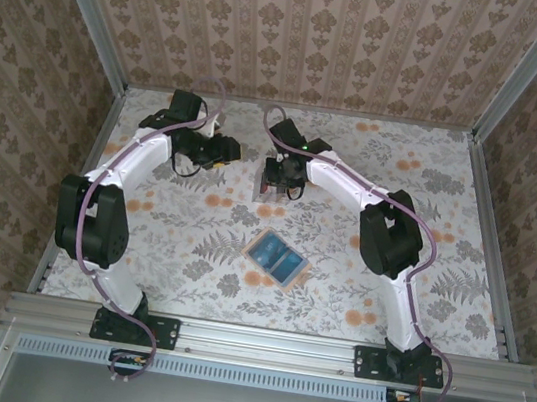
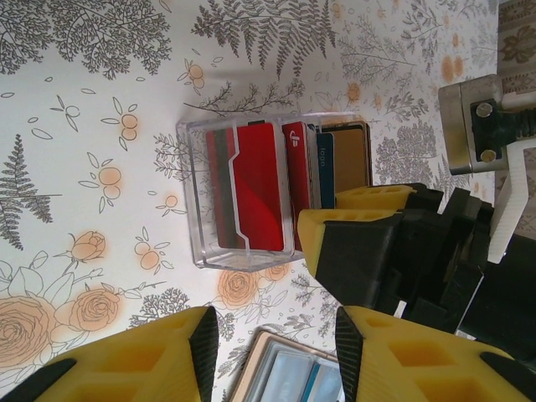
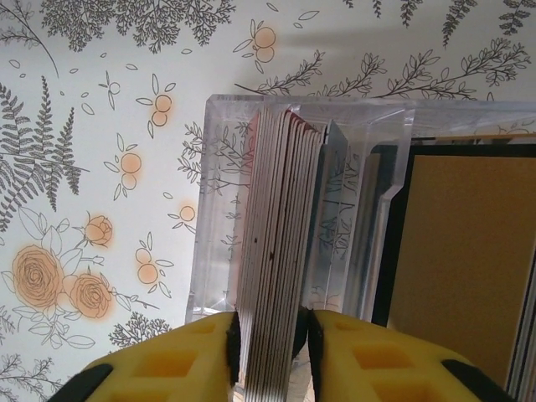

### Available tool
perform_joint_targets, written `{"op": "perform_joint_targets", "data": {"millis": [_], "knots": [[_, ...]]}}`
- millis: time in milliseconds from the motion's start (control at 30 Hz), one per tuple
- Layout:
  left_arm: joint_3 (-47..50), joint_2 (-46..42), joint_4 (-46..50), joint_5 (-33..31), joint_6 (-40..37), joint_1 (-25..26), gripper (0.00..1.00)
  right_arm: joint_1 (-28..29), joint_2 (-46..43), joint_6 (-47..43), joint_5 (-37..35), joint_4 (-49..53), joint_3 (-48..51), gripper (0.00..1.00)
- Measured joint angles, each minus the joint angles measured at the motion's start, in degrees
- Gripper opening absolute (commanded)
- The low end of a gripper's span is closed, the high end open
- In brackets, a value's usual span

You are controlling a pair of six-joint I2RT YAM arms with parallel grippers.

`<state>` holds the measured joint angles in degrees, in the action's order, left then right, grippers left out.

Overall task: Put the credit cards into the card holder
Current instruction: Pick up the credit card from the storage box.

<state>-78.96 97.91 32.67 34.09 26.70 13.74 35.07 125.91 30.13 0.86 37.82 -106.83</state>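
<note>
Right gripper (image 3: 270, 335) is part open around upright cards (image 3: 272, 209) in a clear rack (image 3: 216, 209) mid-table (image 1: 403, 181). The holder (image 1: 277, 257) lies open toward the near edge, nearer this arm. Left gripper (image 2: 275, 335) hangs spread and empty.

The card holder (image 2: 289, 381) runs off-frame between the left hand's (image 2: 276, 343) fingers (image 2: 142, 356); the credit cards' (image 3: 272, 251) ends are cut off inside the right hand (image 3: 272, 339).
</note>
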Motion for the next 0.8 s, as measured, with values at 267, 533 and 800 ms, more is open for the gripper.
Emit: {"op": "perform_joint_targets", "data": {"millis": [267,533,800], "knots": [[0.0,0.0,0.1,0.0,0.0,0.0,0.44,-0.3,-2.1,0.0,0.0,-1.0,2.6,0.23],[0.0,0.0,0.2,0.0,0.0,0.0,0.44,-0.4,-3.4,0.0,0.0,-1.5,3.5,0.21],[-0.2,0.0,0.4,-0.2,0.0,0.0,0.44,-0.4,-3.5,0.0,1.1,-2.0,4.0,0.24]]}}
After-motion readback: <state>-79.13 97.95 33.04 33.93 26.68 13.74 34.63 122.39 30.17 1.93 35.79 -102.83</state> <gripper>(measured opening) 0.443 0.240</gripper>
